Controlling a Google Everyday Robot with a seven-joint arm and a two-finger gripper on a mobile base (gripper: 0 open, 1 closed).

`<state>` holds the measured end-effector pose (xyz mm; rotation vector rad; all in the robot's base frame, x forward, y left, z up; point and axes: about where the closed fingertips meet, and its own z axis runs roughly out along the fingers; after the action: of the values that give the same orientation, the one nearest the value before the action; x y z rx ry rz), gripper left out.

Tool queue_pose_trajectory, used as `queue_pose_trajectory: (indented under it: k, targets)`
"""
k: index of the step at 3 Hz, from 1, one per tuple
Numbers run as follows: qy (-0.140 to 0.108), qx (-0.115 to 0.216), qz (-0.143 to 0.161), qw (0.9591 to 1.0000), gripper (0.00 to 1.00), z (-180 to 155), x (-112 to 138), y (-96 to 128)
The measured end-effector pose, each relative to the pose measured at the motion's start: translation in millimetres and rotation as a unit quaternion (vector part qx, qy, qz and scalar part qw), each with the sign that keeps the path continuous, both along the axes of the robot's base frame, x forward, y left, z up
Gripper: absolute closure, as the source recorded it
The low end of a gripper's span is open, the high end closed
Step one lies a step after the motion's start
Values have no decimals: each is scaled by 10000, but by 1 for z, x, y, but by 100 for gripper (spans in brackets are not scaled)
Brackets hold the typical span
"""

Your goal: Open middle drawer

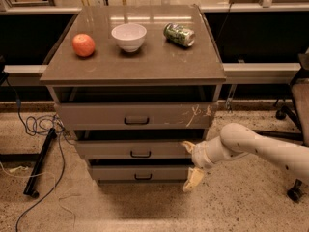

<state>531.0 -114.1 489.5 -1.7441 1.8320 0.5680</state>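
Note:
The middle drawer (pixel 120 150) is the second of three grey-brown fronts in the cabinet, plain, with a small dark bracket handle (pixel 140 154) at its centre. It stands out a little from the cabinet, with a dark gap above it. My gripper (pixel 189 164) is at the right end of that drawer front, to the right of the handle and apart from it. One cream finger (pixel 188 146) points left at the drawer's right edge, the other (pixel 193 179) hangs lower beside the bottom drawer. The fingers stand wide apart and hold nothing.
The top drawer (pixel 96 115) has whitish scratches at its right. The bottom drawer (pixel 116 172) is the narrowest. On the cabinet top (pixel 145 62) lie a red apple (pixel 83 45), a white bowl (pixel 129 36) and a green can (pixel 179 35). Cables (pixel 38 124) and a black stand leg (pixel 41 161) are on the floor at left; a chair base (pixel 294 192) is at right.

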Motion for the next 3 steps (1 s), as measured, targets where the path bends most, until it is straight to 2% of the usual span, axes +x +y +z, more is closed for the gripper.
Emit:
queue_pose_trajectory:
  k: [1, 2, 3]
  targets:
    - [-198, 12, 230, 9995, 0, -1, 18, 20]
    - [-512, 86, 354, 9980, 0, -2, 46, 37]
    - [-750, 122, 239, 9968, 0, -7, 63, 34]
